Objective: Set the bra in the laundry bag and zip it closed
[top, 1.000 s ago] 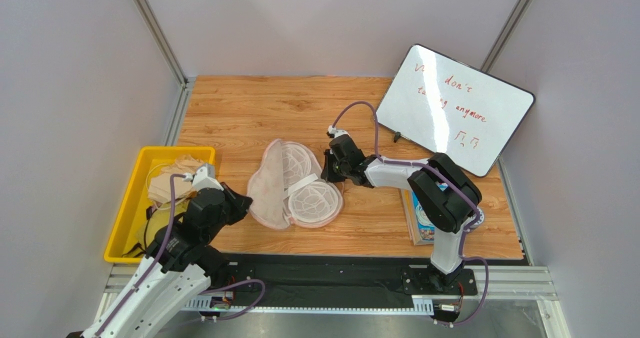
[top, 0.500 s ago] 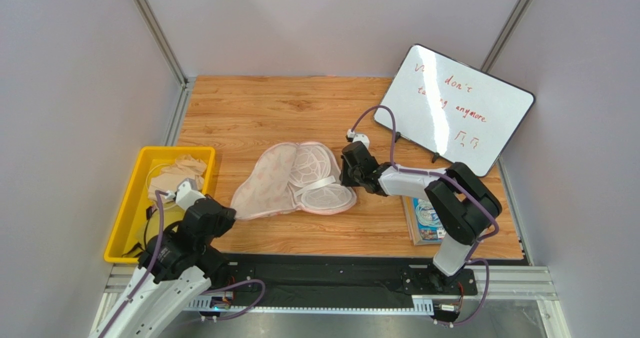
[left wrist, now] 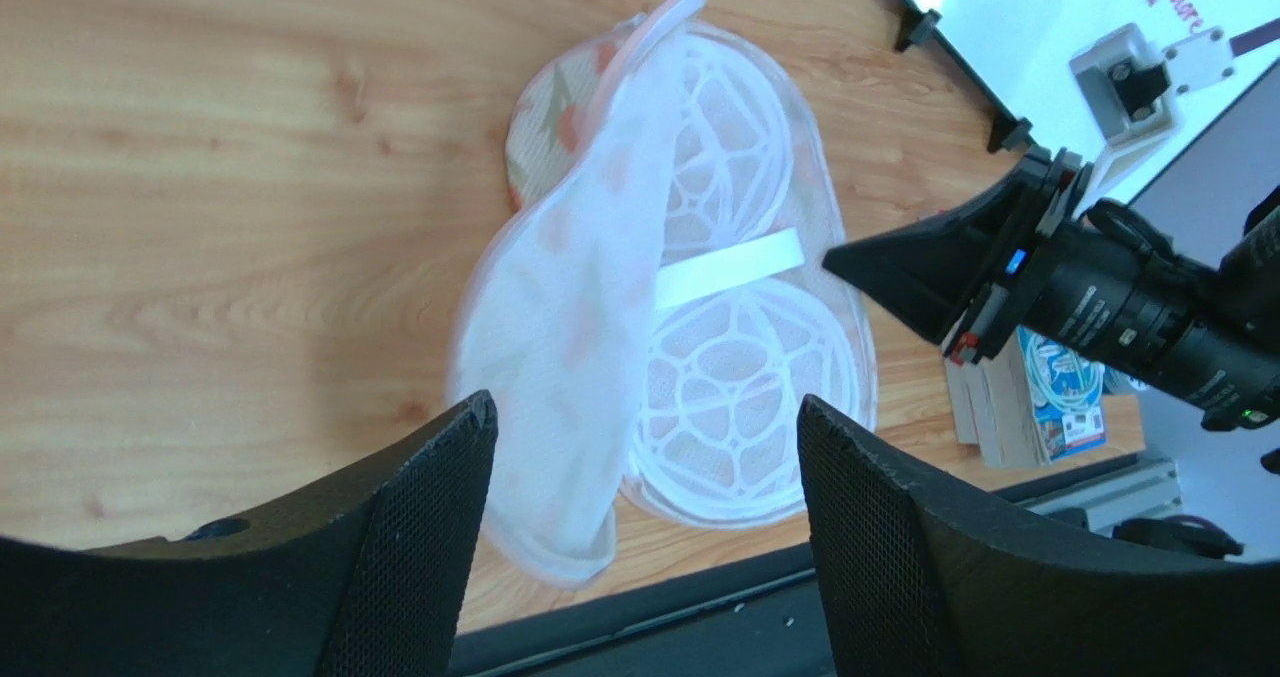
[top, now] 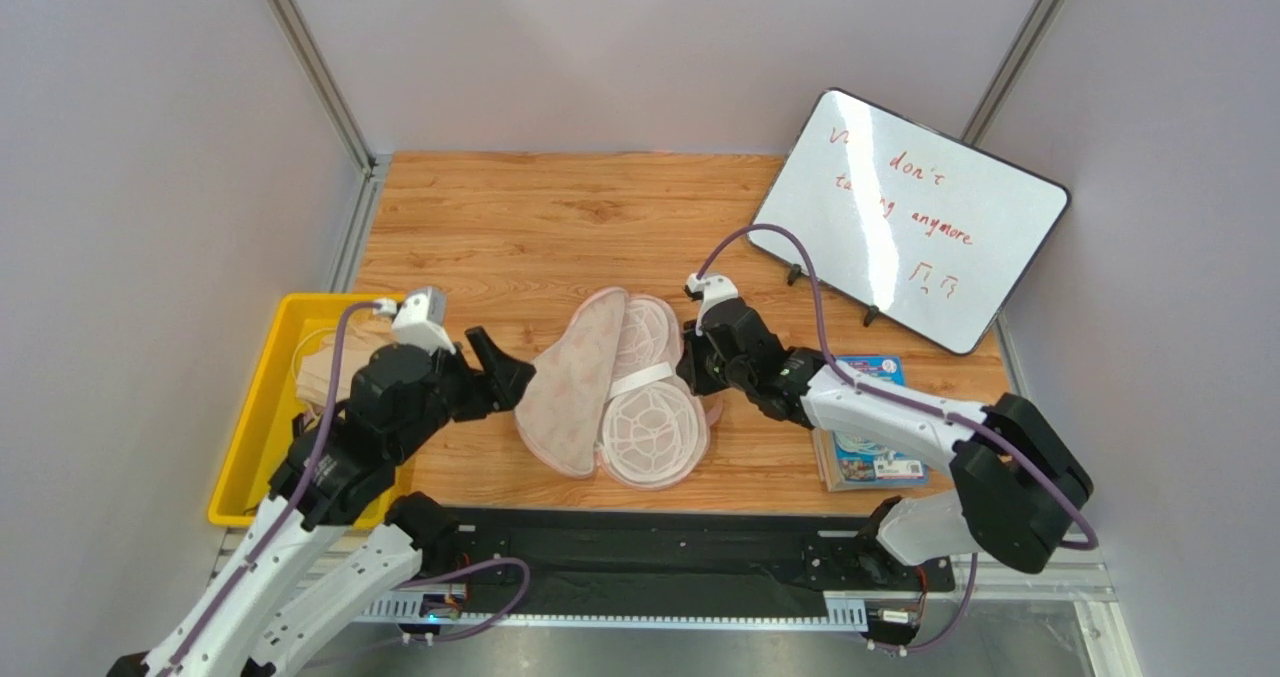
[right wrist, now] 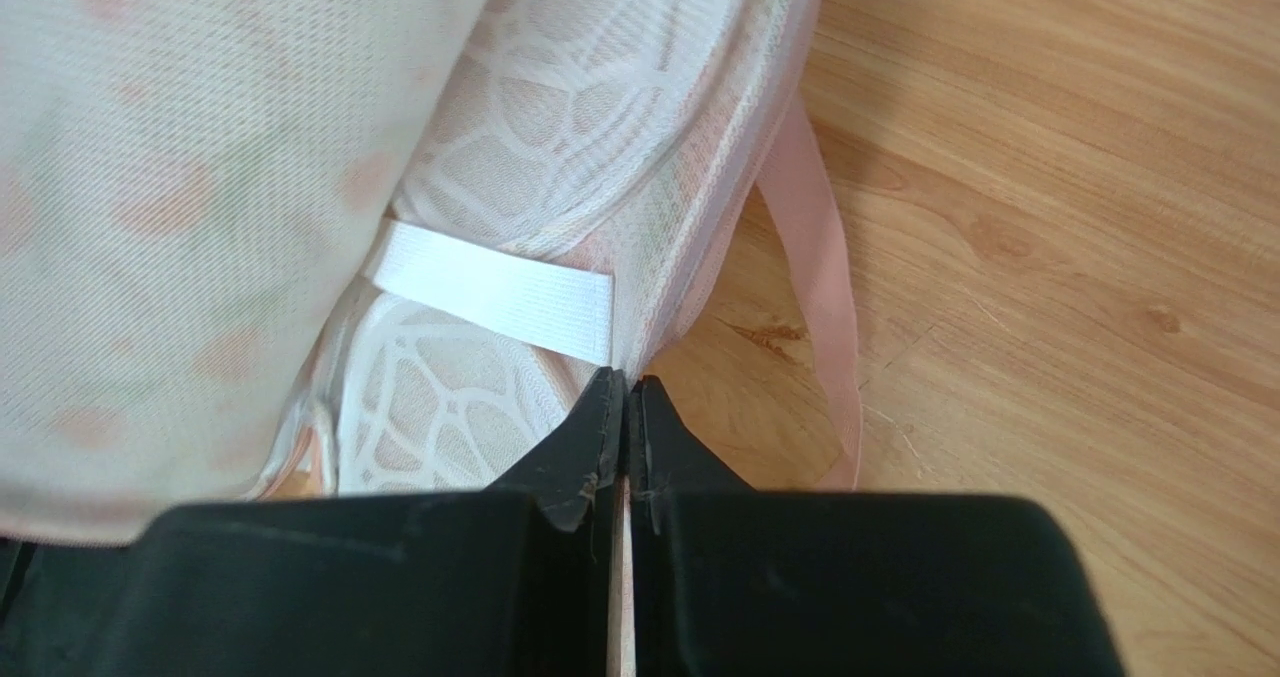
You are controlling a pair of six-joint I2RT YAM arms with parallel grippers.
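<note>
The laundry bag (top: 649, 434) lies open on the wooden table, white mesh domes facing up and a white elastic strap (right wrist: 489, 290) across them. Its printed lid (top: 571, 392) stands half raised over the left side. My right gripper (top: 694, 365) is shut on the bag's pink-trimmed right rim (right wrist: 721, 242), with a thin strip of trim between the jaws of the right gripper (right wrist: 624, 380). My left gripper (top: 504, 374) hangs open just left of the bag; in its wrist view the left gripper (left wrist: 646, 407) frames the laundry bag (left wrist: 706, 377) with nothing between the fingers. The bra is out of view.
A yellow plastic bin (top: 263, 407) with pale garments (top: 308, 385) sits at the left edge, partly behind my left arm. A whiteboard (top: 902, 212) leans at the back right. A small printed booklet (top: 872, 440) lies right of the bag. A black rail (top: 676, 542) runs along the near edge.
The left gripper opened and rose beside the bag. The right gripper pulled the bag right and nearer. The lid, spread flat to the left, now stands half raised.
</note>
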